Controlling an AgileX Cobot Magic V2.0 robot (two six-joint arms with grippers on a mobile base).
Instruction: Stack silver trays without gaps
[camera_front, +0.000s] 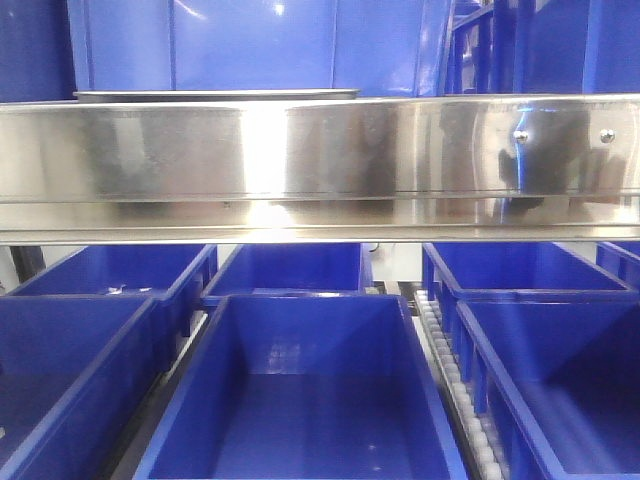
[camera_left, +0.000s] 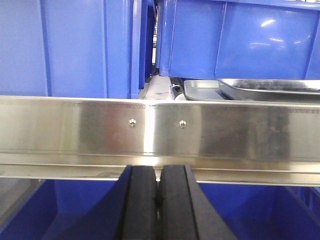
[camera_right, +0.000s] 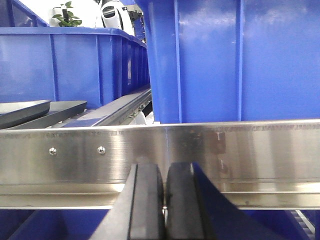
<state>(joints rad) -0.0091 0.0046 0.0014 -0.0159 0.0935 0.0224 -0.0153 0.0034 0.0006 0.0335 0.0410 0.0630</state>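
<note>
Silver trays (camera_left: 260, 89) behind steel rail (camera_left: 150, 130), left end effector (camera_left: 159, 200) (pressed together)

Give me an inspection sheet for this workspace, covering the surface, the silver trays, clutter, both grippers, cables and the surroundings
Surface: a long steel rail with screws runs across all three views; a roller track shows between the lower bins.
Job's things: silver trays lie on the shelf behind the rail, one overlapping another with a gap at the near edge; only a thin rim shows in the front view.
Clutter: nothing seen.
Grippers: left gripper shut, empty, below the rail; right gripper shut, empty, below the rail.
Cables: nothing seen.
Surroundings: blue plastic bins above and below the rail; a potted plant far back.
</note>
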